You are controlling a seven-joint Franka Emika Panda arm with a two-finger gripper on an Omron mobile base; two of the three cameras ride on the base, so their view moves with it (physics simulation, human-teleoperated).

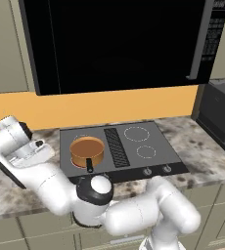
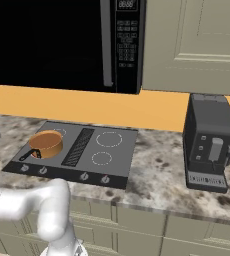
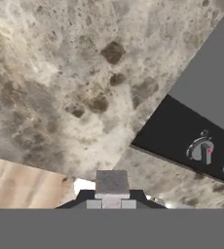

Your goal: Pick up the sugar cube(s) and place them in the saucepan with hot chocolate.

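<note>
1. A simulated kitchen: a speckled stone counter (image 1: 207,161) runs below an orange back wall, with a dark cooktop (image 1: 129,156) set into it and a black microwave (image 1: 114,44) hung above.

2. The saucepan with hot chocolate (image 1: 87,150) – round, copper-orange, brown inside, with a short black handle pointing toward the front – sits on the cooktop's front left burner. In the right base view it is at the left of the cooktop (image 2: 46,142).

3. A row of small knobs (image 1: 147,171) lines the cooktop's front edge.

4. A dark coffee machine (image 2: 209,142) stands on the counter, well apart to the right of the cooktop.

5. The white arm bends far to the left of the cooktop, its hand low over the counter beside the stove's left edge.

6. The gripper (image 3: 111,204), seen in the hand view, has its jaws a little apart, closed on a small greyish block. A small whitish patch shows just beside the tips – I cannot tell whether it is a sugar cube.

7. The hand view looks down on speckled stone, the cooktop's front corner and two knobs at the right, and a strip of pale wood floor (image 3: 21,182) at lower left.
</note>
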